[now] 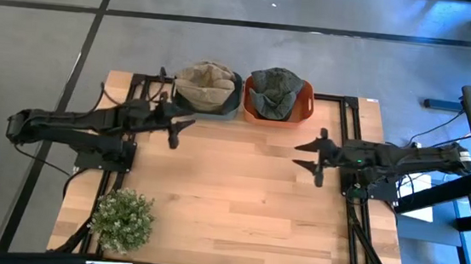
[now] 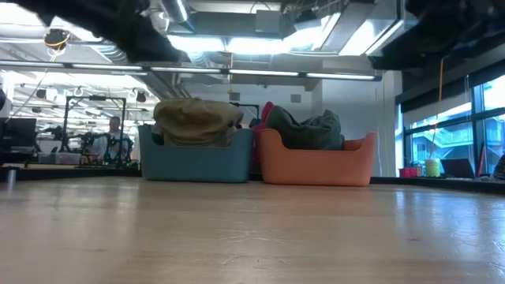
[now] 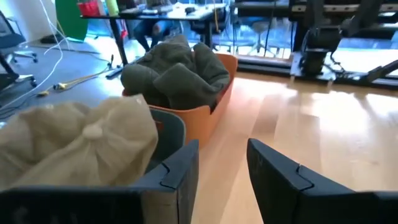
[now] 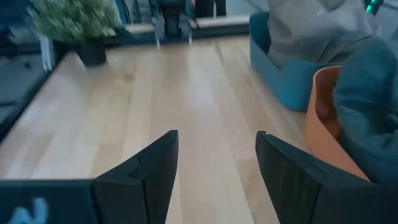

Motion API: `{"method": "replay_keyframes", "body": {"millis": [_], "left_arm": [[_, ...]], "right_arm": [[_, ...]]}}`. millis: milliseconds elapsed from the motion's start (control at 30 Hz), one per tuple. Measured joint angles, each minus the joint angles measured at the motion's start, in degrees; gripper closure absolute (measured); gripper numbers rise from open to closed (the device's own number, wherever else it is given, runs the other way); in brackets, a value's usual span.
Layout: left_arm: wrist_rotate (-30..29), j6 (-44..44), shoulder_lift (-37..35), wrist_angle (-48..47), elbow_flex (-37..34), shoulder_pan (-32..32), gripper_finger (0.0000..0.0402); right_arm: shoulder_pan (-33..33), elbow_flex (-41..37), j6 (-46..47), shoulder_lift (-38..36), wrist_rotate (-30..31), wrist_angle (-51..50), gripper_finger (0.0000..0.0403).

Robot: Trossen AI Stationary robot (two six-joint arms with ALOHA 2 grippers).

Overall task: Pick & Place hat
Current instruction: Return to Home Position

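A tan hat (image 1: 206, 82) fills the blue-grey bin (image 1: 232, 107) at the table's far edge; a dark green hat (image 1: 274, 90) fills the orange bin (image 1: 305, 106) beside it. Both also show in the low view, tan hat (image 2: 197, 120) and green hat (image 2: 308, 130). My left gripper (image 1: 181, 132) is open above the table's left side, just near of the blue-grey bin, nothing between its fingers. My right gripper (image 1: 307, 155) is open above the table's right side, near of the orange bin, and holds nothing. The wrist views show the left gripper (image 3: 222, 171) and right gripper (image 4: 217, 162) over bare wood.
A potted plant (image 1: 122, 219) stands at the table's near left corner. The wooden tabletop (image 1: 238, 201) between the arms and toward the near edge is free. Dark frame rails (image 1: 352, 117) run along the table's sides.
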Motion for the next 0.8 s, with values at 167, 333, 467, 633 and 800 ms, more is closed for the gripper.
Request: {"method": "replay_keyframes", "body": {"millis": [167, 333, 467, 633, 800], "left_arm": [[0.9, -1.3, -7.3, 3.9, -8.4, -0.1, 0.0272], [4.6, -1.6, -12.5, 8.6, -14.7, -0.2, 0.0272], [1.7, -3.4, -15.2, 10.4, -18.0, -0.1, 0.0270], [-1.3, -4.9, -18.6, 10.2, -22.0, -0.1, 0.0272], [-4.1, -6.0, -22.1, 11.7, -26.2, -0.1, 0.0271]], "right_arm": [[0.0, -7.0, -0.1, -9.7, 0.0, 3.4, 0.0186], [0.0, -11.3, -3.3, -18.0, 2.6, 3.8, 0.0186], [0.0, -11.7, -5.3, -24.4, 3.9, 2.7, 0.0186], [0.0, -11.7, -8.5, -30.4, 3.9, 1.5, 0.0186], [0.0, -11.6, -8.6, -33.4, 4.1, -0.8, 0.0186]]}}
